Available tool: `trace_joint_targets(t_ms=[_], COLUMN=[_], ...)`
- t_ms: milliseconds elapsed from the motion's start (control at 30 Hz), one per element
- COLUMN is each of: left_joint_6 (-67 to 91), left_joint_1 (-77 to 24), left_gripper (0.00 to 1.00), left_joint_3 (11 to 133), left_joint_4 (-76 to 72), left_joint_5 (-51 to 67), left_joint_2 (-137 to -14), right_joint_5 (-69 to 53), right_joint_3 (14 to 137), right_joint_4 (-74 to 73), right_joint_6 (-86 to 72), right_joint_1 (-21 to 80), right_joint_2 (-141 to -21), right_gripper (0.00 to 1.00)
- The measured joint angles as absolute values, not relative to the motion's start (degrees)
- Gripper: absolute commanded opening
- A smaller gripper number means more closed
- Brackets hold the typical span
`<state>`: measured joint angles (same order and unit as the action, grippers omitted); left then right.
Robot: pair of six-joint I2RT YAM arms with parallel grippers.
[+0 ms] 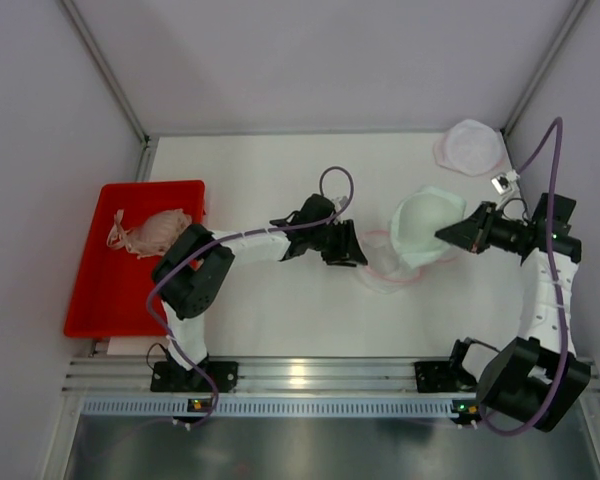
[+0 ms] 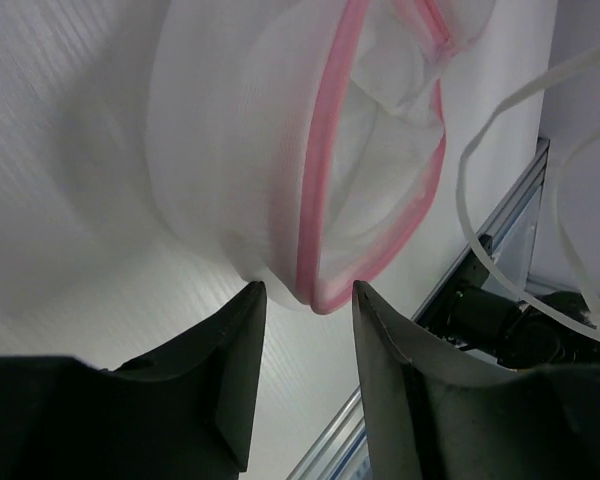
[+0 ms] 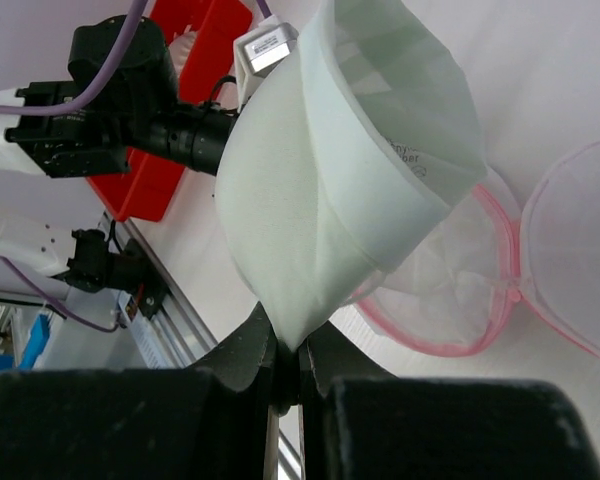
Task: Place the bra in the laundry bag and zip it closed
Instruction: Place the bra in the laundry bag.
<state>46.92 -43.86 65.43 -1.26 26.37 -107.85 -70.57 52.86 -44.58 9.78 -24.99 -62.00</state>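
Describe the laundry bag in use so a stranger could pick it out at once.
On the white table, look mid-way between the left gripper and the right gripper. The laundry bag lies there: white mesh with a pink rim, partly under the pale green bra. Unlike the similar bag in the far right corner, its mouth gapes open.

1. From overhead I see even, bright light on the white table (image 1: 280,300), shadows soft; glare spots the aluminium rail (image 1: 300,378).
2. My left wrist view blurs its near fingers (image 2: 230,380); the laundry bag (image 2: 230,150) glows washed-out.
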Motion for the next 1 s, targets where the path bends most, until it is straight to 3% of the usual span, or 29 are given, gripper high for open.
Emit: trace_joint_targets(t_ms=[133,233,267,367,667,1000], left_joint_6=[47.24,47.46,47.37,46.96,46.37,47.97], left_joint_1=[-43.75,-43.77,-43.77,-43.75,-42.92,-40.97], left_gripper=[0.37,0.22,0.12,0.0,0.0,0.0], left_joint_3=[66.7,67.64,67.83,68.4,68.58,67.77], left_joint_4=[-1.28,-1.32,-1.3,-1.08,0.08,-1.3], left_joint_5=[25.39,25.34,25.36,25.61,29.87,35.79], left_joint_2=[-108.38,-108.38,-108.38,-108.38,-108.38,-108.38], right_joint_5=[-70.89,-71.18,-71.24,-71.26,-70.3,-61.14], right_joint_3=[52.38,50.87,50.26,48.36,39.2,30.74], right_joint_4=[-44.53,-44.27,-43.86,-41.67,-21.3,-3.11], right_joint_6=[11.27,11.92,11.97,11.86,4.03,1.34], right_joint_1=[-25.02,-25.02,-25.02,-24.99,-21.37,-5.74], right_joint_2=[-62.65,-63.05,-63.33,-64.07,-64.71,-68.25], right_gripper=[0.0,0.0,0.0,0.0,0.0,0.0])
